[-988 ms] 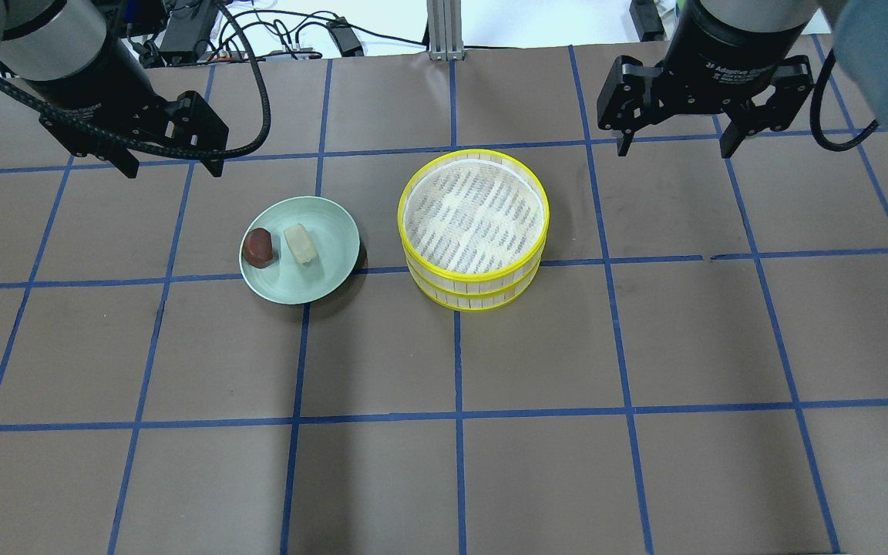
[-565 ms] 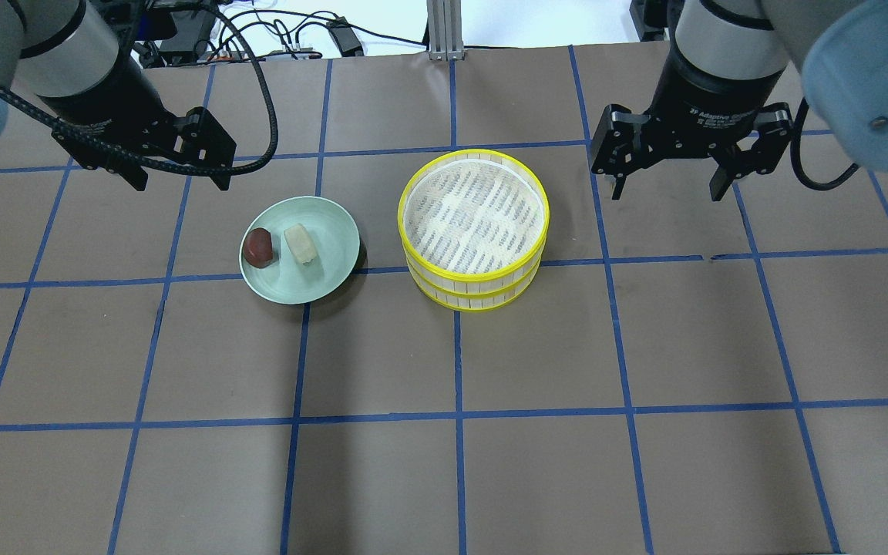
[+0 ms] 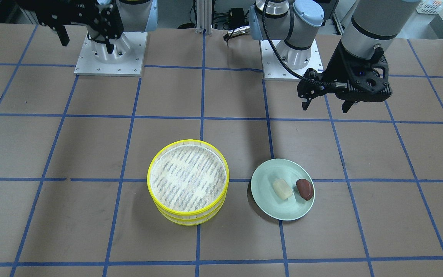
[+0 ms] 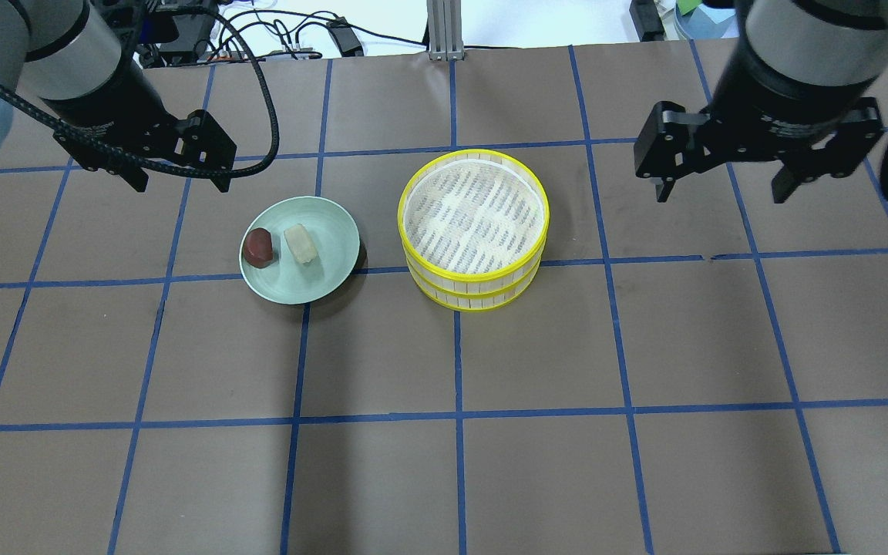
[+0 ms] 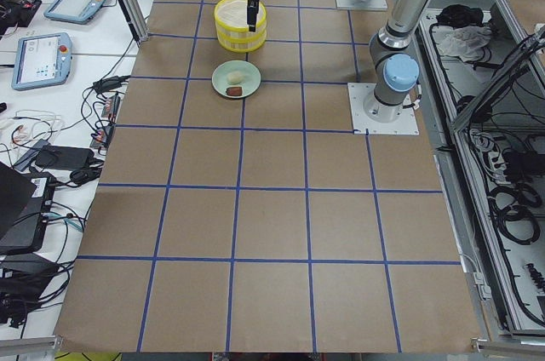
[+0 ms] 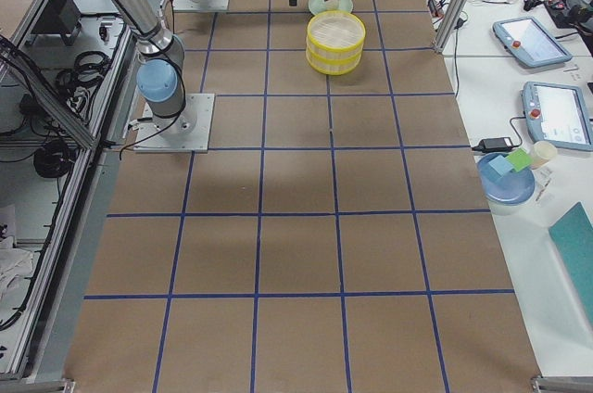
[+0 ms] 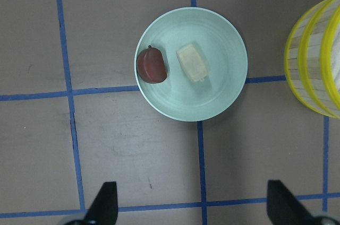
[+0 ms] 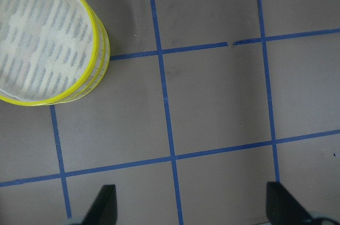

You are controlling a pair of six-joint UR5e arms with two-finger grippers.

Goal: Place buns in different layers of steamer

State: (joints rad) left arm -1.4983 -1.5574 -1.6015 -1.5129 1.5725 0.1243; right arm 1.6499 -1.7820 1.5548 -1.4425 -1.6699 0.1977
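Note:
The steamer (image 4: 475, 274) is a stack of yellow-rimmed trays at mid table, its top mesh floor bare; it also shows in the front view (image 3: 188, 209). The cream bun (image 4: 302, 244) and the reddish-brown bun (image 4: 259, 247) lie side by side on a pale green plate (image 4: 336, 231) left of the steamer. My left gripper (image 4: 179, 181) hovers open and empty behind the plate. Its wrist view shows both buns (image 7: 193, 63) ahead of the fingers (image 7: 103, 206). My right gripper (image 4: 721, 196) hovers open and empty to the right of the steamer (image 8: 101, 55).
The brown table (image 4: 536, 347) carries a grid of blue tape. Both robot bases (image 3: 110, 57) stand at its near edge. Cables and an aluminium post (image 4: 440, 31) lie beyond the far edge. Side benches hold tablets (image 6: 561, 115) and a blue plate.
My right gripper has moved forward and then to the right, away from the steamer. My left gripper came slightly forward toward the plate, then held still. Buns and steamer have not moved.

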